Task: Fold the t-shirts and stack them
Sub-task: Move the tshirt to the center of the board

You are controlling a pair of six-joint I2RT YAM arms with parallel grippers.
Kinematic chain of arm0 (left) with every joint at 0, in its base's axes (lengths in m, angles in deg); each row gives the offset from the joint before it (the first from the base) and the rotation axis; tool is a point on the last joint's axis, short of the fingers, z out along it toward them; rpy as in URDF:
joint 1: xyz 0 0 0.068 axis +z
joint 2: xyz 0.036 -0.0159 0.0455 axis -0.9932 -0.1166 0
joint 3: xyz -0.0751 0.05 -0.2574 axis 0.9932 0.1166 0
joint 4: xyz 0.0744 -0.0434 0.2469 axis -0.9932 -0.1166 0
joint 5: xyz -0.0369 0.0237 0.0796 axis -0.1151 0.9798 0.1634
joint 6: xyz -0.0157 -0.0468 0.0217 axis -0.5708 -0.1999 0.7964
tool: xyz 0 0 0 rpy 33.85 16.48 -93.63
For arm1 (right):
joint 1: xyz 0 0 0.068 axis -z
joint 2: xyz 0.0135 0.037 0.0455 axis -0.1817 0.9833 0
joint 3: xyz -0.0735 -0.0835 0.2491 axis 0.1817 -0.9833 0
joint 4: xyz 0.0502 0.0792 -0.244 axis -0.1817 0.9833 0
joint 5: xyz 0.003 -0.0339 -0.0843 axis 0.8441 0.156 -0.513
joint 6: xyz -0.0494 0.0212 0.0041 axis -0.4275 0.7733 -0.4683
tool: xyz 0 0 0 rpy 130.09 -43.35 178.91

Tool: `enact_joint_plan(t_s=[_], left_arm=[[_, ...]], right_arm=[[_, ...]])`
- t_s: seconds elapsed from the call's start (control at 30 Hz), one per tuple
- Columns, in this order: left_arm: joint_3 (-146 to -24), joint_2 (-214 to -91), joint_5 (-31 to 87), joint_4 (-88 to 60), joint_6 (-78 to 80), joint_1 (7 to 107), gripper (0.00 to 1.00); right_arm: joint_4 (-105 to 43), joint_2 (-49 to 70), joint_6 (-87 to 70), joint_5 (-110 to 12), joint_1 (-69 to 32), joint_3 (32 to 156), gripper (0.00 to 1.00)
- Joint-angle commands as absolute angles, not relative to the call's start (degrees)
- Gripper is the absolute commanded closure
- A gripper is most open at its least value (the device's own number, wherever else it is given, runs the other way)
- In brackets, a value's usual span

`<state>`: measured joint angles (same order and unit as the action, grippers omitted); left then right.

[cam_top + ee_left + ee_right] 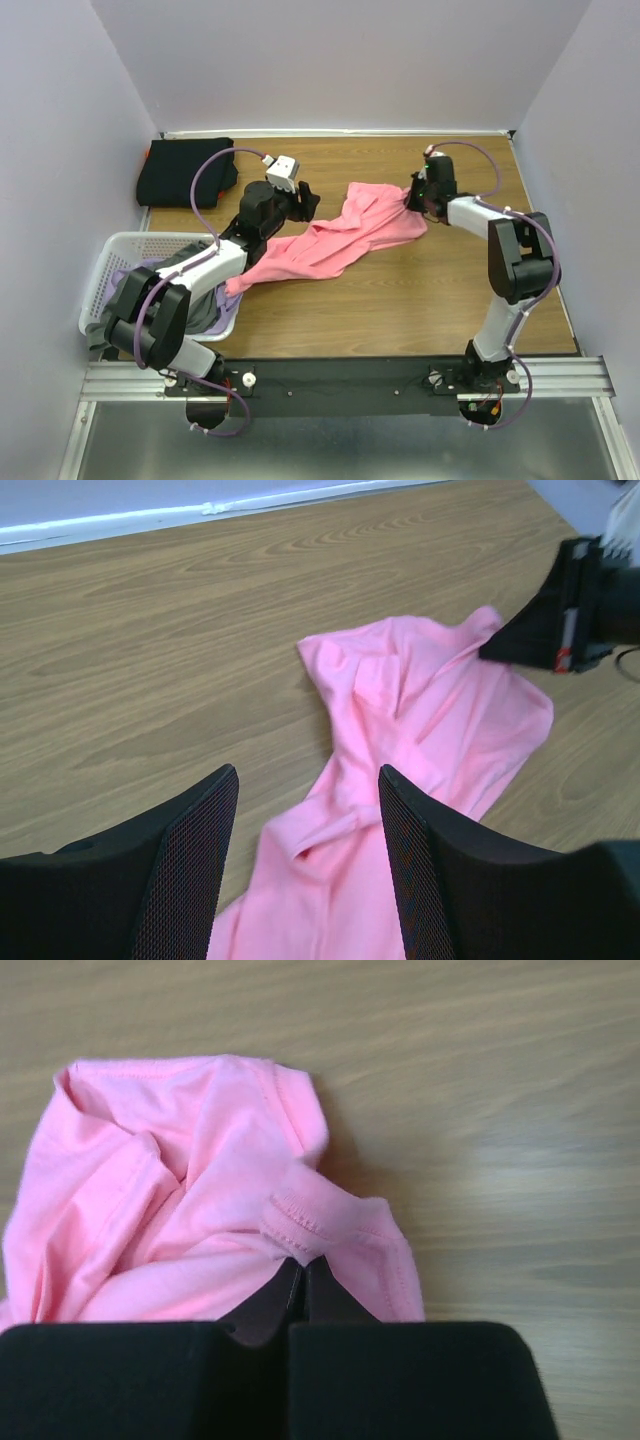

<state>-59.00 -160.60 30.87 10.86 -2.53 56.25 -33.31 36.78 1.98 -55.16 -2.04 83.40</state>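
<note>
T-shirts are found in three places on the wooden surface point(420, 300). The pink t-shirt point(340, 235), the widest spread, is strung out in a crumpled band between the two claws. A black t-shirt point(185, 172) is laid folded beyond and to the left of the left claw point(305, 200), and grey cloth point(208, 305) is heaped in the white basket point(105, 255) well behind that claw.

The pink cloth is judged light, limp and apt to bunch, with no stiffness to keep a shape. It is best taken at a stitched hem or corner, where the doubled edge gives purchase, and drawn taut from two points.

The right arm point(520, 250) is bent at the elbow and reached inward. The right claw point(300, 1280) is clamped on a stitched hem of the pink t-shirt, with cloth bunched just ahead of it. The left arm point(200, 265) is stretched forward over the basket. The left claw is held with its fingers point(190, 870) apart above the shirt's middle, nothing gripped.
</note>
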Motion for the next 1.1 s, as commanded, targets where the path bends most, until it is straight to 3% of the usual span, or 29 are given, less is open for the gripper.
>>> enact_joint_plan(t_s=[0.0,0.27,0.33,0.37,0.5,0.73,1.07], left_arm=[[-59.8,-159.6,34.1,9.4,-1.0,56.5,0.34],[-60.6,-163.5,33.4,9.0,-1.5,56.4,0.34],[-60.8,-165.8,33.3,9.0,-2.1,56.3,0.34],[-61.0,-166.6,32.8,8.9,-2.5,56.1,0.34],[-60.8,-170.5,33.4,8.4,-3.5,55.9,0.34],[-56.0,-168.8,44.4,7.2,-6.9,55.9,0.34],[-51.6,-168.5,43.8,6.7,-9.8,55.9,0.34]], right_arm=[[-30.3,32.8,2.0,-60.1,5.4,86.0,0.99],[-29.2,35.1,3.1,-62.2,10.3,86.8,0.98],[-29.2,35.2,3.2,-60.3,10.2,86.8,0.72],[-29.2,35.3,3.3,-57.9,10.2,86.8,0.48],[-29.3,33.2,3.5,-53.5,10.1,85.6,0.24],[-29.4,28.4,3.1,-53.8,6.7,81.9,0.18],[-29.7,28.7,2.8,-51.4,2.7,81.3,0.18]])
